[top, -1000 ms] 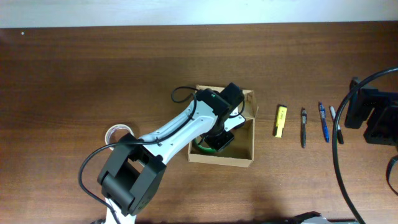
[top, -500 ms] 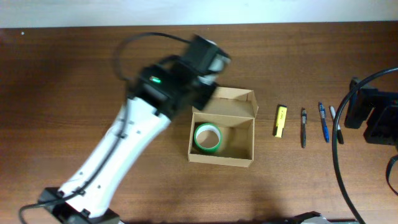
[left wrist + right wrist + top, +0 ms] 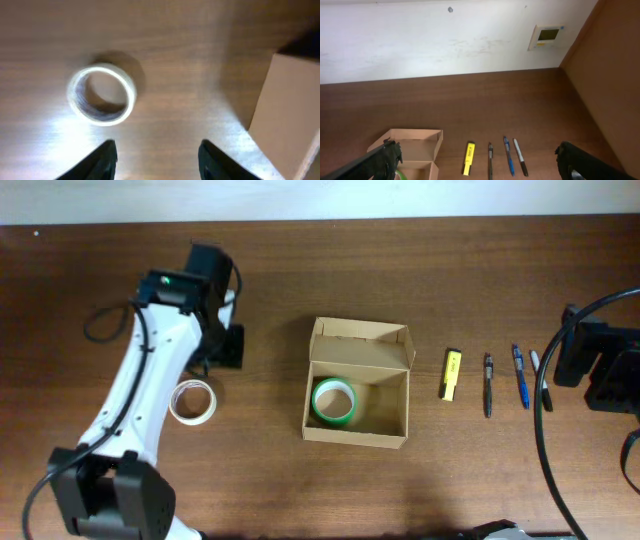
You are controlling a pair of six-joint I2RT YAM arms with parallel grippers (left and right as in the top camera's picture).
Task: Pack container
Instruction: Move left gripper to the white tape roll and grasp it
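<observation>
Green tape roll (image 3: 334, 401) is now left inside the open container (image 3: 355, 436) at the middle of the surface (image 3: 450, 280). The left pincer (image 3: 157, 152), half open and empty, is repositioned over a white tape roll (image 3: 102, 116), likely packed next.

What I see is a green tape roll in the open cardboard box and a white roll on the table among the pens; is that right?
Not quite. The overhead view shows the white roll on the table on the opposite side of the cardboard box from the pens. The green tape roll is indeed in the open box.
</observation>
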